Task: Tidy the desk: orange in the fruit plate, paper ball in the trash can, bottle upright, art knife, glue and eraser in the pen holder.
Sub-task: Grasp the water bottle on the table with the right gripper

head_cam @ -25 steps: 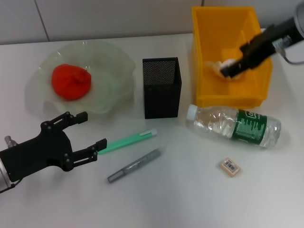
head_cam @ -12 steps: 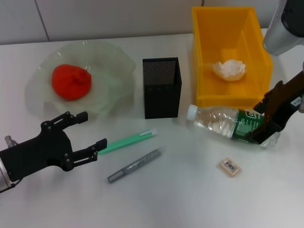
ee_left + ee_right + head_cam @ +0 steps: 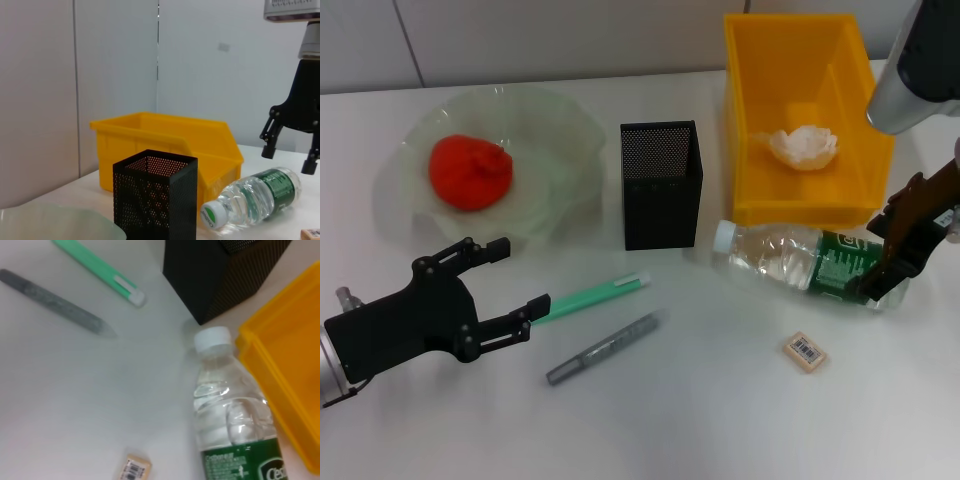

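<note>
The bottle (image 3: pixel 810 263) lies on its side near the right edge of the worktop (image 3: pixel 700 420), just in front of the trash can (image 3: pixel 803 120), its white cap toward the pen holder (image 3: pixel 660 184). The right claw (image 3: pixel 888 262) is poised at the bottle's base end, and from the left wrist view its fingers are seen spread apart above the green label, nothing yet held.

The bottle appears thin-walled and clear, with water inside; it is judged light to moderate in weight, easily dented, and smooth enough to slip or roll under a sideways push. A hold across the labelled middle is judged best, where the ribbed wall is stiffest and the paper label offers friction. A firm but not crushing squeeze would be needed, and the contents may shift as the bottle is tipped upright.

The left claw (image 3: pixel 510 282) is held open near the front left corner, its fingers close to the green art knife (image 3: pixel 590 298), with nothing gripped.

The orange (image 3: pixel 470 172) rests in the fruit plate (image 3: pixel 560 120), the paper ball (image 3: pixel 803 146) in the trash can. The eraser (image 3: pixel 805 352) lies in front of the bottle.
</note>
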